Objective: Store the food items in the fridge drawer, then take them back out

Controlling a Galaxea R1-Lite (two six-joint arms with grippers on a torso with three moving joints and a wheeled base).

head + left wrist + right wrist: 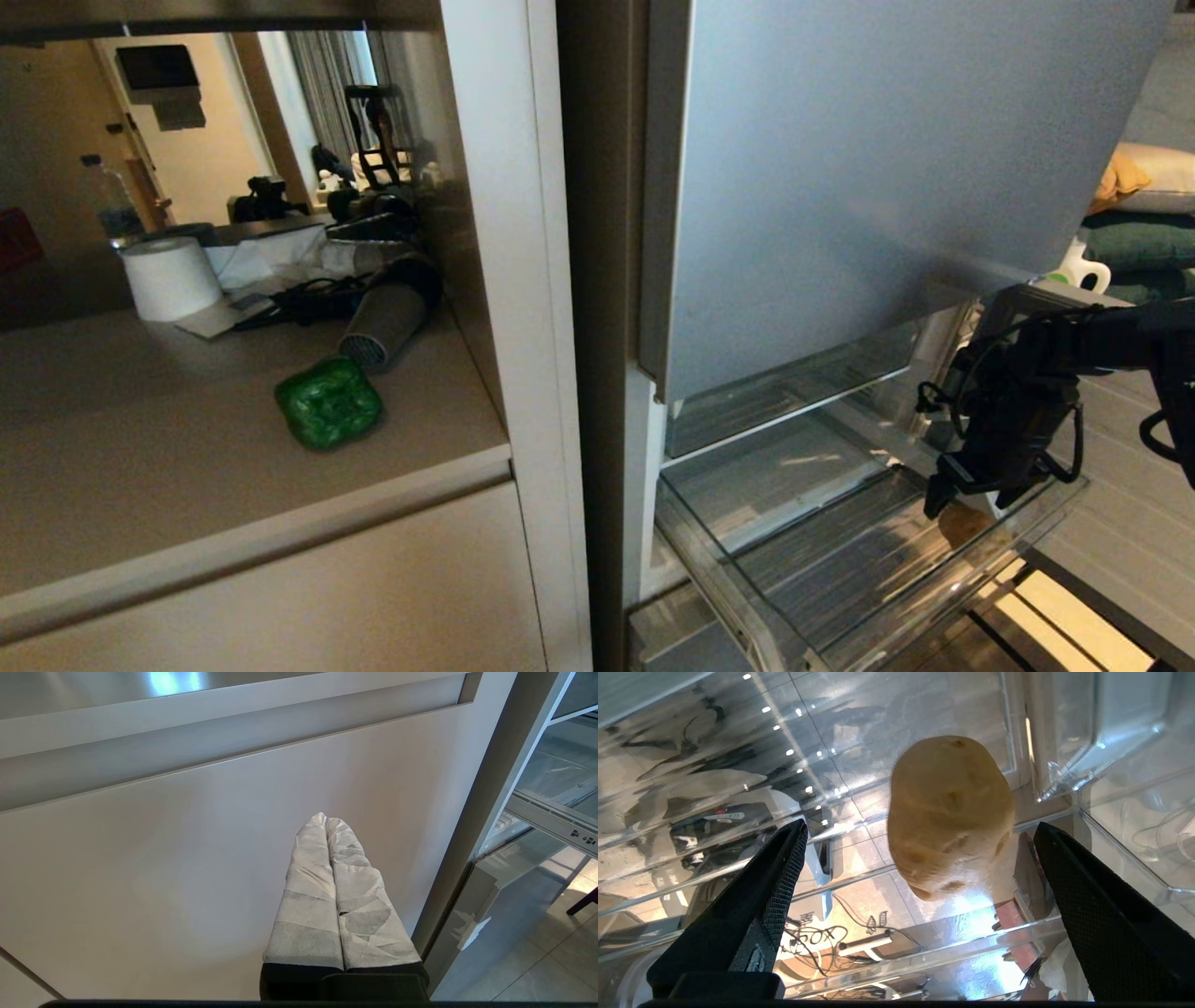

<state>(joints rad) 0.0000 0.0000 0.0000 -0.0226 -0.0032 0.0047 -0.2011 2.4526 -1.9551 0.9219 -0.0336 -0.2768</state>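
The right tool [920, 830], black and textured, is seen spread wide, the rounded tan-yellow potato [950, 816] lying untouched between its fingers on the clear plastic fridge drawer [840, 597]. The glossy green bell pepper [329, 401] is left on the beige desk [140, 485]. The cloth-wrapped left tool [326, 820] is pressed together beside a cabinet door.

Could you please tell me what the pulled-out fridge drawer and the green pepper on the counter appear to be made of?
The wide, shallow clear fridge drawer looks like hard transparent plastic: the floor shows through its bottom, and its edges catch glare. The lumpy green bell pepper has a very glossy, speckled sheen, which suggests a moulded plastic replica, though a waxy real skin cannot be ruled out.
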